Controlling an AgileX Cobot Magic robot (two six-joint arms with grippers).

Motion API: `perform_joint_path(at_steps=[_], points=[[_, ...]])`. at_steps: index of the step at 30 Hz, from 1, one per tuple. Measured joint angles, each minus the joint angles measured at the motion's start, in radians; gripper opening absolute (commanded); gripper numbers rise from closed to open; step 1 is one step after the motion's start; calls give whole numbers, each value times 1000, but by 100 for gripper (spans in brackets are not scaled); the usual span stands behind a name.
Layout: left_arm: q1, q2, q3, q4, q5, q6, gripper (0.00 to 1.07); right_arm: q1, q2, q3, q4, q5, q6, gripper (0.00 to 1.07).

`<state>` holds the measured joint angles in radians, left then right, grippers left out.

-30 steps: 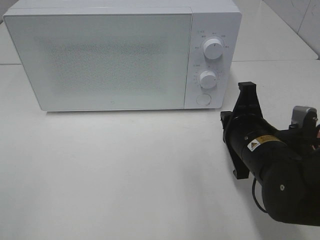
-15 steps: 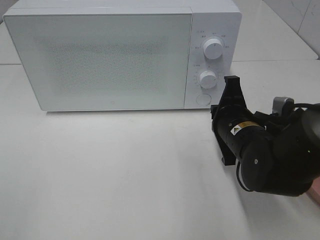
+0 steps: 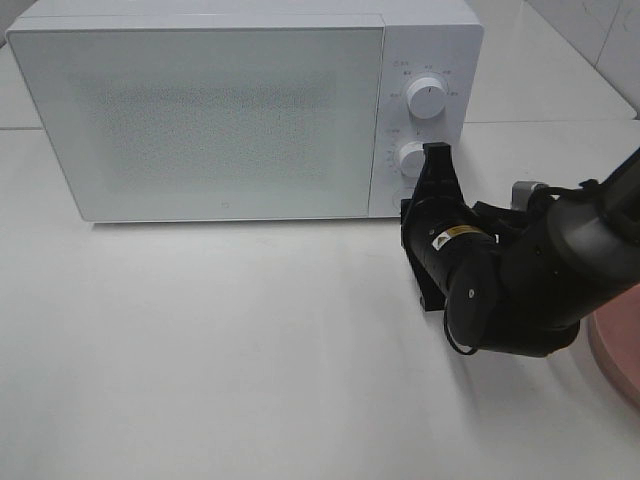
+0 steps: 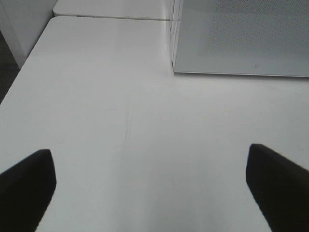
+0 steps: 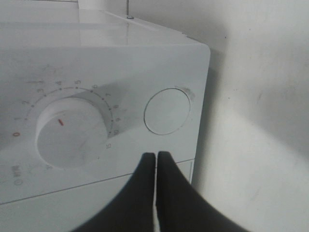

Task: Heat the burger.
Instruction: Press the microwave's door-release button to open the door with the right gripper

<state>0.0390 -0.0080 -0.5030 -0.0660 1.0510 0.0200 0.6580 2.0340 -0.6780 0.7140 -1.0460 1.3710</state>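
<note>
The burger is out of view in every frame. A white microwave stands at the back of the table with its door closed. My right gripper is shut with nothing between its fingers, right in front of the control panel by the lower knob. In the right wrist view the right gripper's closed tips sit close beside the round button and the timer knob; I cannot tell if they touch the panel. My left gripper stands open over bare table, empty.
An upper knob sits above the lower one. The edge of a round pink plate shows at the right border. The microwave's left front corner appears in the left wrist view, beyond white table.
My right arm has swung left and toward the microwave, bringing the shut gripper up to the control panel. The pink plate's edge has come into view behind it.
</note>
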Motion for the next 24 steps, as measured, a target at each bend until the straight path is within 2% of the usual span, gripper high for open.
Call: perform_joint_path(at_steps=[13, 24], points=[[0, 0, 0, 0, 0, 0, 100, -82, 56, -85, -49, 53, 0, 0], [0, 0, 0, 0, -1, 0, 100, -92, 114, -129, -72, 76, 26, 0]])
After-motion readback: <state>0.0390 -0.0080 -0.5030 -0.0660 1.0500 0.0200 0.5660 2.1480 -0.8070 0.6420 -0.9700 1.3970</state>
